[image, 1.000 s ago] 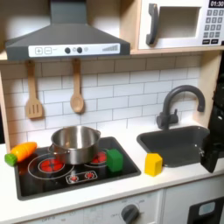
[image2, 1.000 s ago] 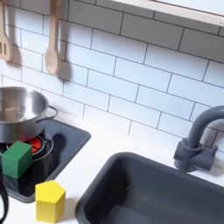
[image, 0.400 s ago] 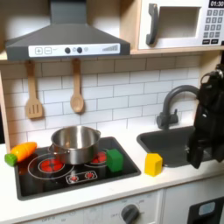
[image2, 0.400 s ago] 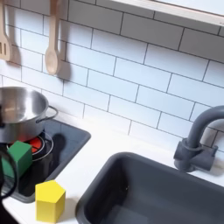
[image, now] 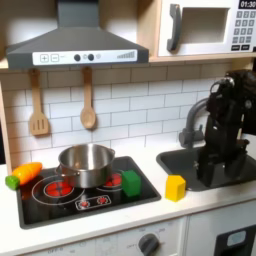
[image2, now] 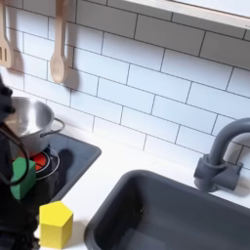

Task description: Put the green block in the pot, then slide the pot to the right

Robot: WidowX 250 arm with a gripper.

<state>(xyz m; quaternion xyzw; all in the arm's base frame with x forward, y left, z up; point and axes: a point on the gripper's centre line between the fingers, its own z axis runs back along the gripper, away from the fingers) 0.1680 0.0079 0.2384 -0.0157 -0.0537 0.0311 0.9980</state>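
Note:
The green block [image: 131,183] sits on the black stovetop [image: 70,203], just right of the shiny silver pot [image: 87,163] in the first exterior view. My black arm stands over the sink, well to the right of both. Its gripper [image: 214,172] hangs low near the sink's front, and it is too dark and blurred to read the fingers. In the second exterior view a dark blur of the arm crosses the left edge. It partly covers the green block [image2: 20,177] and the pot [image2: 37,117].
A yellow block [image: 176,187] lies on the counter between stove and sink [image: 187,158]. An orange toy carrot [image: 22,175] rests at the stove's left edge. The faucet [image: 196,118] rises behind the sink. A spatula and a spoon [image: 88,108] hang on the tiled wall.
My arm has swung in from the first exterior view's right edge to stand over the sink. A dark blur has entered the second exterior view's left. The blocks and the pot have not moved.

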